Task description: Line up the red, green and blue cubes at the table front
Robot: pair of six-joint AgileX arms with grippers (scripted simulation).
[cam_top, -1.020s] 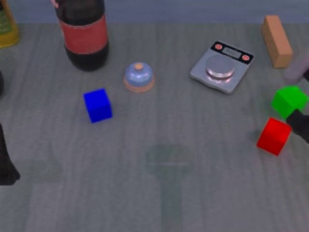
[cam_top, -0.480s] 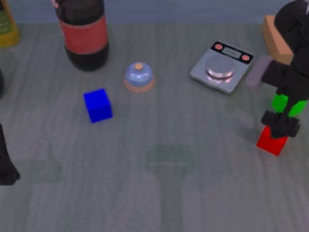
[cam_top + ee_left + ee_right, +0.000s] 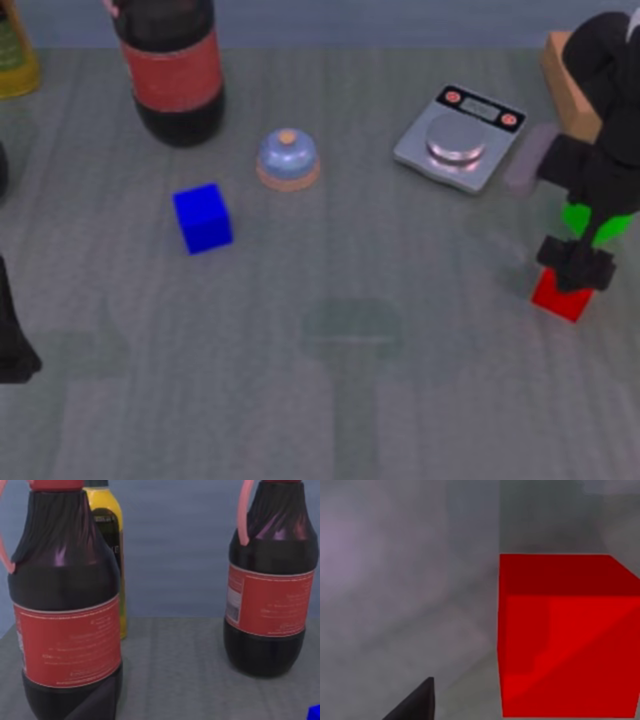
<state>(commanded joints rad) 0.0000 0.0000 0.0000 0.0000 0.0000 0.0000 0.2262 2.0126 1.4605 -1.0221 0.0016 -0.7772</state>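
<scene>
Top view, with both wrist views. The right pincer hangs directly over the red cube near the counter's right edge, its dark body covering the cube's far portion. Whether its fingers are open or closed cannot be told: the right wrist view shows only 1 dark fingertip beside the red cube, apparently with bare counter between them.

The green cube sits just behind the red one, partly hidden by the right arm. The blue cube lies well apart on the left half of the counter, in front of a cola bottle and beside a bell. A kitchen scale and a tan block stand at the back right. The left pincer is only partly in view; its arm sits parked at the left edge, its wrist camera facing 2 cola bottles.

The step in hand appears to be grasping the red cube. To do it well, the fingers should straddle 2 opposite flat faces, squared to the cube rather than across its corners, and descend straight so the neighbouring green cube is not nudged. None of the 3 cubes yet stands in a row at the front.
</scene>
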